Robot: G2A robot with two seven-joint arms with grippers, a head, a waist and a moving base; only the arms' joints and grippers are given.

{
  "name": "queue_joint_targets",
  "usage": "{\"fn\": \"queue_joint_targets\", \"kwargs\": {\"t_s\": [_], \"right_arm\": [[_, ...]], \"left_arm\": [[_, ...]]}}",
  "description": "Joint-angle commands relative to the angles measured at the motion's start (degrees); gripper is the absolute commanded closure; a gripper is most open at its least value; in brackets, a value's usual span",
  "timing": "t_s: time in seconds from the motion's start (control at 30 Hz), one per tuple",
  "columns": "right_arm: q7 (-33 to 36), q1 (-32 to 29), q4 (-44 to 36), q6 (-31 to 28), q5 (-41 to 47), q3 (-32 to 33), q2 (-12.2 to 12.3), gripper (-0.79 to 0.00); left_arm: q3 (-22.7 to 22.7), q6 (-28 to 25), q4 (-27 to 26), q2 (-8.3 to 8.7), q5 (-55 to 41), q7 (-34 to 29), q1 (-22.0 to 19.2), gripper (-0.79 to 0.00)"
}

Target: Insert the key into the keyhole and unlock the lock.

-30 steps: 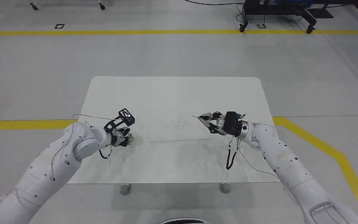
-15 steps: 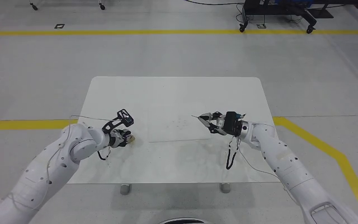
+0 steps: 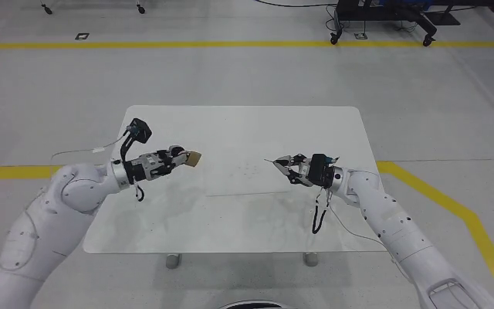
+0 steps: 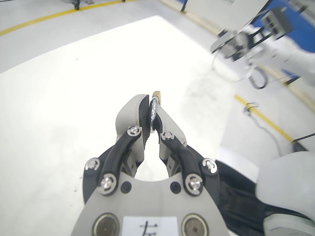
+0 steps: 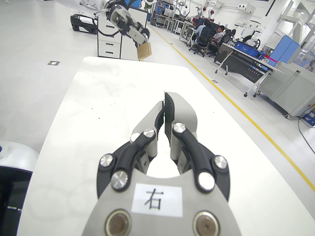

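Spanning the middle of the top view, the white table [image 3: 247, 127] lies under both arms. The left arm [image 3: 73, 193] comes in over the table's left edge and the right arm [image 3: 382, 208] over its right edge. Each points its gripper toward the other across the bare middle of the tabletop.

The left gripper [image 3: 184, 157] is held up off the surface above the left part of the table. Its jaws are pressed in on the lock [image 3: 194, 158], pinching it by the silver shackle [image 4: 152, 110]. In the left wrist view the shackle sits edge-on between the black pads [image 4: 144, 114], and just a corner of the brass body pokes out past the fingertips. From the right wrist view the lock [image 5: 144, 50] hangs below the left gripper [image 5: 144, 37], body down and slightly tilted, in the air over the far end of the table.

The right gripper [image 3: 280, 163] is over the right half of the table, jaws pressed together on the key [image 3: 269, 161]. In the top view the key sticks out from the fingertips as a thin sliver toward the lock. In the right wrist view the pads [image 5: 169, 114] meet almost flush, with just a thin dark edge showing between them at the tips. Lock and key are well apart, with bare tabletop below the gap between them.
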Motion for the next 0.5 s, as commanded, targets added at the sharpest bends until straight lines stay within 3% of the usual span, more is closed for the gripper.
{"fn": "queue_joint_targets", "kwargs": {"t_s": [0.0, 0.1, 0.37, 0.47], "right_arm": [[0.0, 0.0, 0.0, 0.0, 0.0, 0.0, 0.0, 0.000], [0.0, 0.0, 0.0, 0.0, 0.0, 0.0, 0.0, 0.000], [0.0, 0.0, 0.0, 0.0, 0.0, 0.0, 0.0, 0.000], [0.6, -0.1, -0.4, 0.9, 4.4, 0.0, -0.5, 0.000]], "left_arm": [[2.2, -1.3, 1.7, -0.56, -10.1, -5.7, -2.2, 0.000], [5.2, -0.8, 3.5, -1.51, -19.8, -12.5, -5.4, 0.000], [5.2, -0.8, 3.5, -1.51, -19.8, -12.5, -5.4, 0.000], [6.8, 2.3, 2.0, -1.90, -28.1, -14.7, -3.6, 0.000]]}}
